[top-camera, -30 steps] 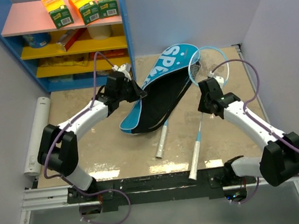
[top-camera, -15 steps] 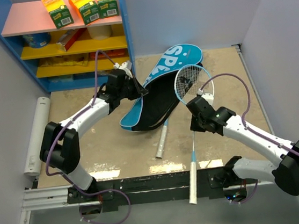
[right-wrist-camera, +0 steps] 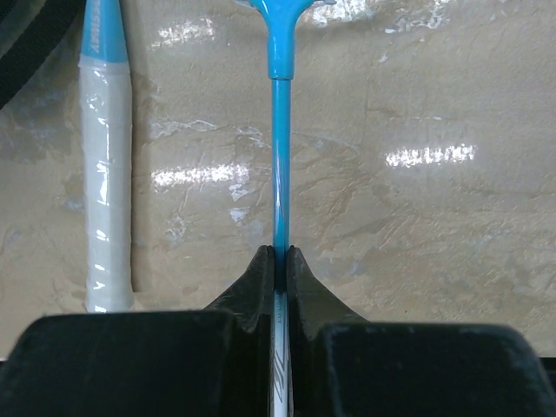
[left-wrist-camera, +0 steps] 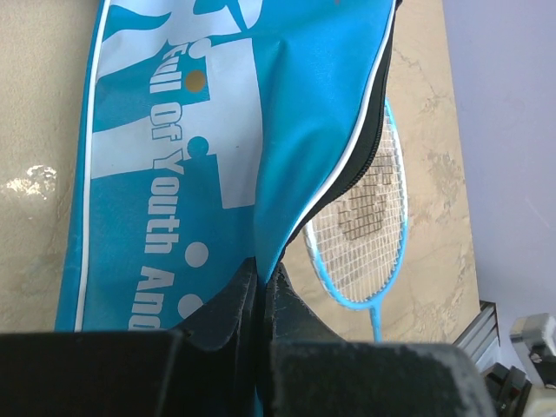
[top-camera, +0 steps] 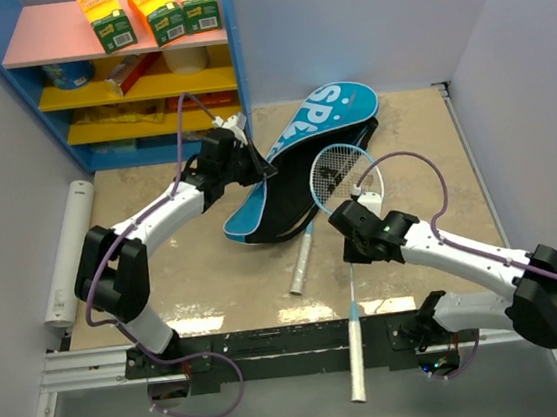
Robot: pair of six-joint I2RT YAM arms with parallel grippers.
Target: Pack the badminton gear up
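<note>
Pinching racket (right-wrist-camera: 279, 156) shaft — right gripper (right-wrist-camera: 279, 257), head at bag (top-camera: 301, 125) edge

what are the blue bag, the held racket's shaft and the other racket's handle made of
Bag: soft matte fabric, probably synthetic; it folds and creases. Racket shaft: thin, straight, glossy blue, painted metal or composite, cannot tell which. Handle: pale, slightly shiny wrap, likely grip tape.

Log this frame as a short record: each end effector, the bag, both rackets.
left end effector: shut on bag edge, holding the flap up
right end effector: shut on held racket at its shaft
bag: open, on table
held racket: head at bag mouth
second racket: handle on table, head end hidden in bag
</note>
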